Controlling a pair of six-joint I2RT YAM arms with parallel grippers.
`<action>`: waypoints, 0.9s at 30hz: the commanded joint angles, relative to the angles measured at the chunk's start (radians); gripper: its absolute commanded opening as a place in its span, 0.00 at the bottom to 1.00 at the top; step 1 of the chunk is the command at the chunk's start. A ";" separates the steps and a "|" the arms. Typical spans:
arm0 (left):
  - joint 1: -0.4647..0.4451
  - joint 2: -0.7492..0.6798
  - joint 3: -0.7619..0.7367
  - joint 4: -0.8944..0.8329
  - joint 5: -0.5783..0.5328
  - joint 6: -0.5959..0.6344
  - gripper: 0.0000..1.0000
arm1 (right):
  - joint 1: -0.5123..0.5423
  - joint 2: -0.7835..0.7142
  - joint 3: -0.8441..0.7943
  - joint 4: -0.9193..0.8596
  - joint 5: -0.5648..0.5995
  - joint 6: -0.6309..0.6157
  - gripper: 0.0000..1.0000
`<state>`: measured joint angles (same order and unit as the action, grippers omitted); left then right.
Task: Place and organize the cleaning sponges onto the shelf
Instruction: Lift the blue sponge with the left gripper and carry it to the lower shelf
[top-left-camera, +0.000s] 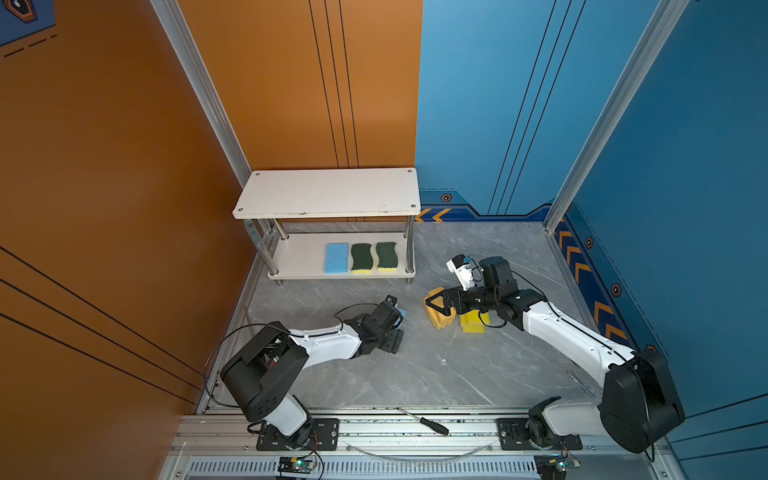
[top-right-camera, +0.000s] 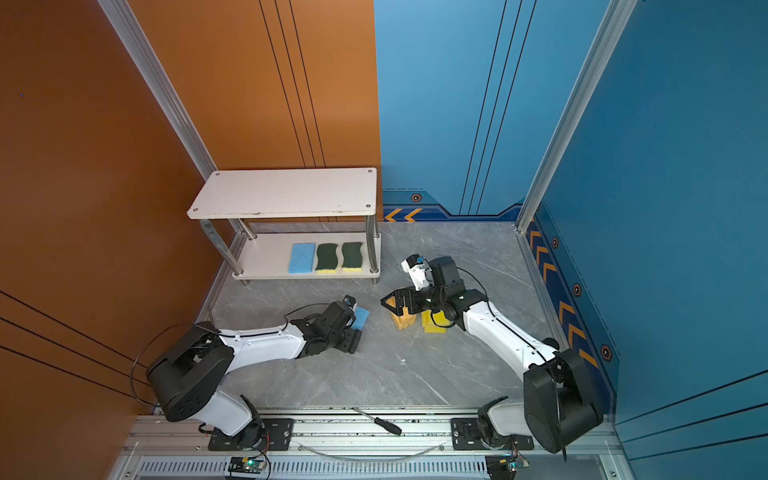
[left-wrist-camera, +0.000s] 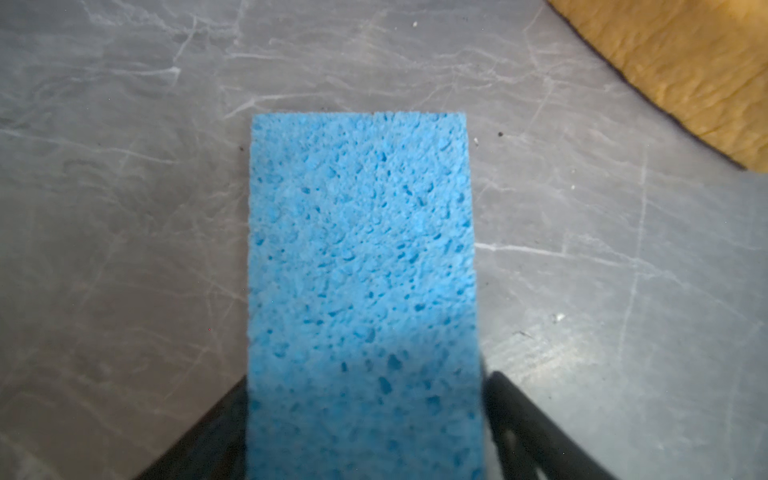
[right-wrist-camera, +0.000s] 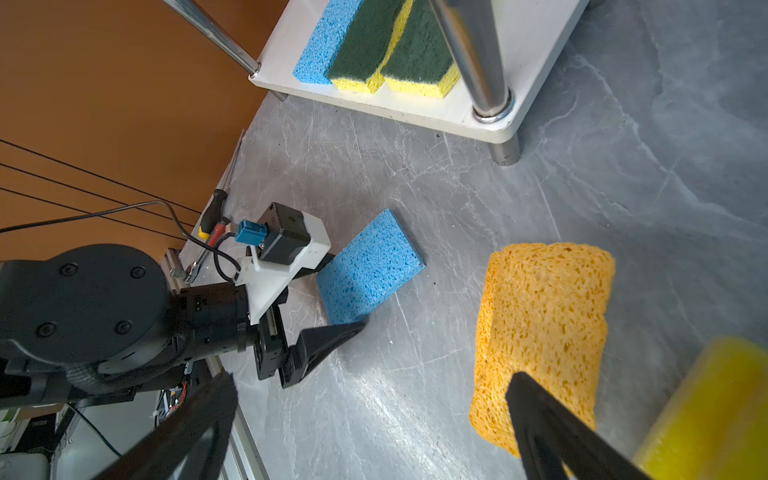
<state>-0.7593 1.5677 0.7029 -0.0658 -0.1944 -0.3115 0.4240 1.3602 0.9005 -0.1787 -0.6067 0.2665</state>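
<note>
The thin light blue rectangular sponge (left-wrist-camera: 361, 249) lies on the grey marbled counter (left-wrist-camera: 124, 208), lower centre of the frame, flanked by the left claw (left-wrist-camera: 370, 376); firm contact cannot be told. Its long edges should be squeezed evenly. The right claw (right-wrist-camera: 374, 376) is spread wide.

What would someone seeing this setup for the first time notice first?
Probably the white two-tier shelf at the back left, its lower board lined with one blue sponge and two green-topped ones. Nearer the front, the left hand straddles a second blue sponge on the grey table, while the open right hand hovers over a thick orange sponge beside yellow ones.
</note>
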 joint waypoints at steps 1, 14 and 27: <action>0.009 0.019 0.000 -0.015 -0.007 -0.008 0.74 | -0.008 0.014 0.004 0.027 -0.018 0.004 1.00; 0.010 -0.045 0.017 -0.034 -0.058 -0.038 0.62 | -0.008 0.016 0.006 0.029 -0.018 0.004 1.00; 0.086 -0.245 0.035 -0.188 -0.104 -0.046 0.62 | -0.008 0.027 0.009 0.038 -0.029 0.007 1.00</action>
<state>-0.6991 1.3636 0.7055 -0.1772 -0.2623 -0.3573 0.4240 1.3766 0.9005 -0.1635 -0.6151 0.2665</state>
